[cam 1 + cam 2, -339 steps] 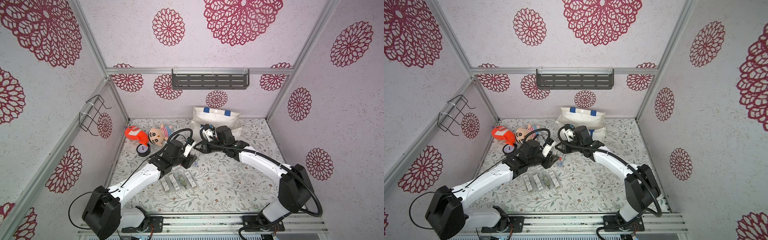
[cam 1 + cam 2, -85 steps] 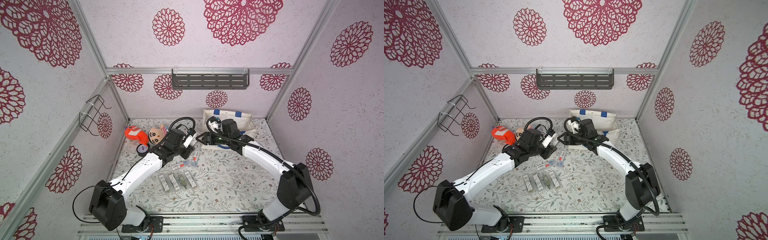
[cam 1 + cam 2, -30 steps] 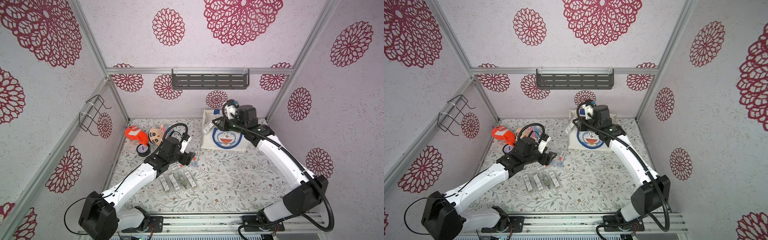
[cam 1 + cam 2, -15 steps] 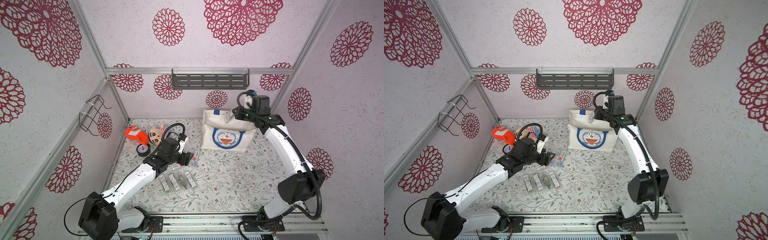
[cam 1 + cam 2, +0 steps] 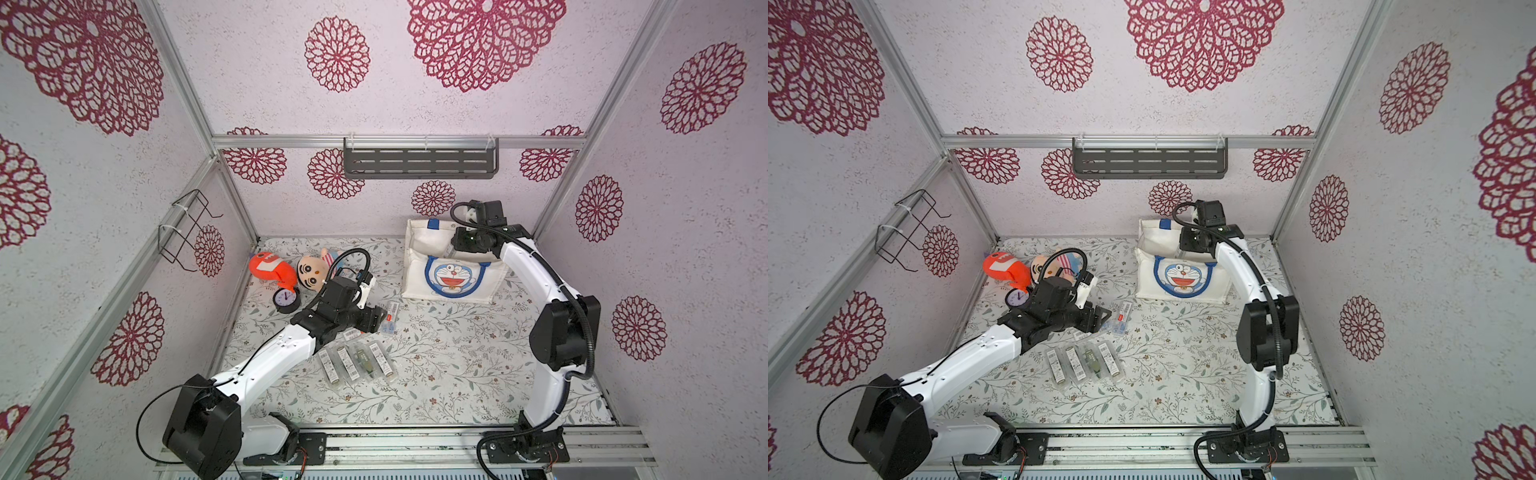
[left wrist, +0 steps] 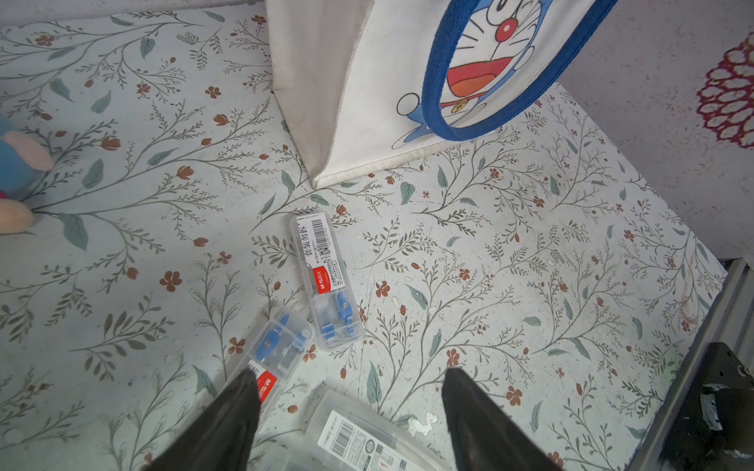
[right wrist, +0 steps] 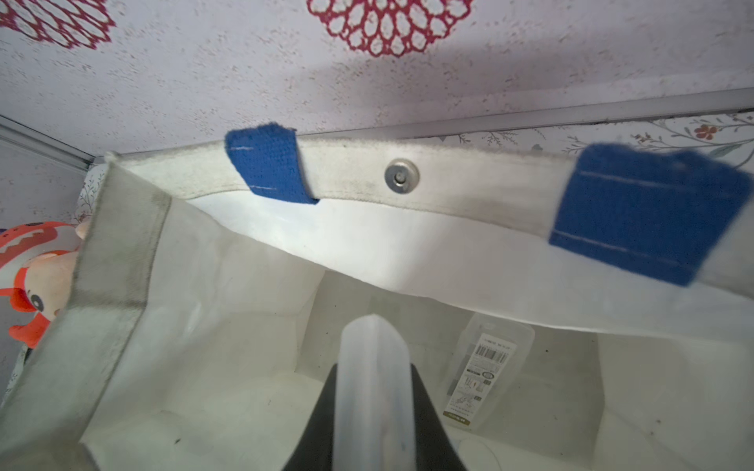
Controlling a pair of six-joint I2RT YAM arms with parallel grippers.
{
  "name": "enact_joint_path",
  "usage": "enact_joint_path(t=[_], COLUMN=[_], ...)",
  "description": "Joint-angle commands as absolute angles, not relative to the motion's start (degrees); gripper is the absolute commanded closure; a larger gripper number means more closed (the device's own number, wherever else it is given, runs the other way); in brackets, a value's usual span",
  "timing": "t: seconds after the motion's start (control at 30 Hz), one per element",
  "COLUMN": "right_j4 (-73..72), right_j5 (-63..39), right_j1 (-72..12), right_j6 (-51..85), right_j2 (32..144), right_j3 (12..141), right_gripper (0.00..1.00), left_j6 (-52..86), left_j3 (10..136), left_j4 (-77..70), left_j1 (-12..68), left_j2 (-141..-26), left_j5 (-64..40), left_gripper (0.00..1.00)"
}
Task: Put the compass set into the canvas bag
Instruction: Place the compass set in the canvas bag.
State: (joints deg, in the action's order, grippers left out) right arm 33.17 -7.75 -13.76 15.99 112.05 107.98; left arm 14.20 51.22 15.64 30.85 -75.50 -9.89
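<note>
Right pincer [image 7: 373, 369] — compass set [image 7: 373, 346] lowered over canvas bag [image 5: 415, 270].

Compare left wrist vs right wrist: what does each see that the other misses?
Left wrist only: compass cases lying on the floral mat, the cat face printed on the canvas bag, the open left gripper. Right wrist only: the bag's inside with one case at the bottom, a second case clamped in the right gripper, an orange plush toy. Both: the canvas bag and its blue straps.
</note>
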Motion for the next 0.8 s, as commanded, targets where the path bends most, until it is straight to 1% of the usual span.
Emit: enact_joint_path(t=[0.0, 0.27, 0.5, 0.77], right_j4=[34.1, 35.6, 34.5, 33.3], right_j5=[-7.9, -7.2, -7.4, -6.5], right_j1=[-13.6, -13.4, -13.4, -13.4], right_j6=[14.0, 12.9, 12.8, 12.9], right_j2=[112.4, 116.1, 116.1, 115.5], right_j3=[111.7, 111.5, 108.1, 104.1], right_gripper=[1.00, 1.00, 1.00, 0.85], left_j6=[14.9, 14.9, 15.3, 14.8], left_j3=[51.4, 51.4, 51.8, 51.1], left_j4=[14.3, 14.3, 14.7, 13.5], left_j1=[30.6, 30.6, 30.3, 30.1], left_j2=[-76.2, -77.2, -78.5, -80.3], left_j5=[-10.2, -10.4, -9.8, -9.8], left_gripper=[0.25, 0.25, 0.25, 0.25])
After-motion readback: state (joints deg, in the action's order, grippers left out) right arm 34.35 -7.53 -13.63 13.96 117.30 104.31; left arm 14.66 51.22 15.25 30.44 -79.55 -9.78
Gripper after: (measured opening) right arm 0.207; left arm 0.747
